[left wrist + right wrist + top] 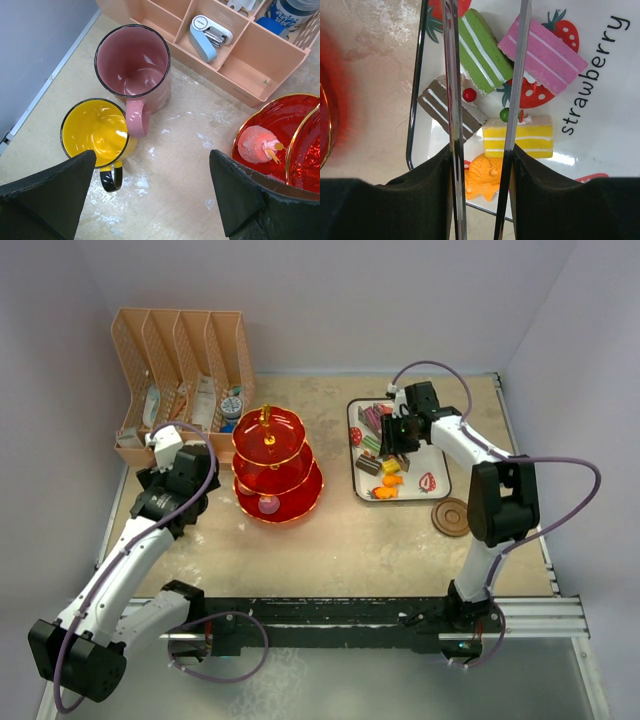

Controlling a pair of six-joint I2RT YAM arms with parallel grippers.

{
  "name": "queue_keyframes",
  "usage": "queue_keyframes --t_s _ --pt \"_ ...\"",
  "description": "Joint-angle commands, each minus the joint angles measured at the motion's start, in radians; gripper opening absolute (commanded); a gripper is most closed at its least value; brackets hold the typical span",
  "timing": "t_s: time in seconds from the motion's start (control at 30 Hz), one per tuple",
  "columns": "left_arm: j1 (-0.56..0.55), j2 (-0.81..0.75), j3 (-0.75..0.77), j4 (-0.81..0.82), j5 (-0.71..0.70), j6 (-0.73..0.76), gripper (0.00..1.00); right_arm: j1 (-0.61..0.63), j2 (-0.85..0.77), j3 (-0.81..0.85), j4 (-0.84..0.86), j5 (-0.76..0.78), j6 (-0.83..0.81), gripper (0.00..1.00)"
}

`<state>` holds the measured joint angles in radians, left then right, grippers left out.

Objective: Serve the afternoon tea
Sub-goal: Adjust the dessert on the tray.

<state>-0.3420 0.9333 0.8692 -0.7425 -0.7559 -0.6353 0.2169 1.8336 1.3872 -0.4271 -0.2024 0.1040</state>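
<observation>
While the left end effector (152,162) hangs wide open and empty above the pink mug (132,62) and yellow mug (95,130), side by side at the left of its frame, the red three-tier stand (277,465) sits centre-left on the surface (370,540) in the overhead frame. At upper right, the right end effector (481,165) clamps metal tongs (451,100), blades spread over toy cakes (520,137) on the strawberry tray (600,125).

Glossy translucent red stand (285,480), gold-rimmed; glossy pink mug (132,62) and yellow mug (95,130); polished metal tongs (451,75); matt, scuffed table (175,165).
</observation>
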Motion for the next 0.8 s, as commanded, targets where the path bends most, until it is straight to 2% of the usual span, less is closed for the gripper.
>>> queue_keyframes --t_s 0.0,0.53,0.77 --pt "-0.004 0.013 0.024 0.006 -0.025 -0.005 0.92 0.001 -0.003 0.052 -0.001 -0.006 -0.019 0.44" --pt "-0.004 0.032 0.025 0.004 -0.02 -0.006 0.92 0.003 0.025 0.045 0.02 0.006 -0.015 0.44" --pt "-0.004 0.029 0.027 0.005 -0.023 -0.006 0.91 0.002 -0.012 0.05 0.023 0.005 0.005 0.45"
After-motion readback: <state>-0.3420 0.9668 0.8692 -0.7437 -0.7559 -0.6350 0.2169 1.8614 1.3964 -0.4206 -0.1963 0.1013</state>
